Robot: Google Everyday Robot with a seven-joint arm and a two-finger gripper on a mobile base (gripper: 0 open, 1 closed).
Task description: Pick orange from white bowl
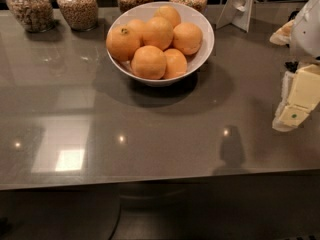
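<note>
Gripper, fully open, hangs right of white bowl, well apart; risk: off-centre contact rolls the orange aside.

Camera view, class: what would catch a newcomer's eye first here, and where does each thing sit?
The white bowl heaped with bright oranges stands out, at the back centre of the grey counter. Behind it a row of glass jars of grain lines the far edge. The gripper hangs at the right edge, well apart from the bowl.
</note>
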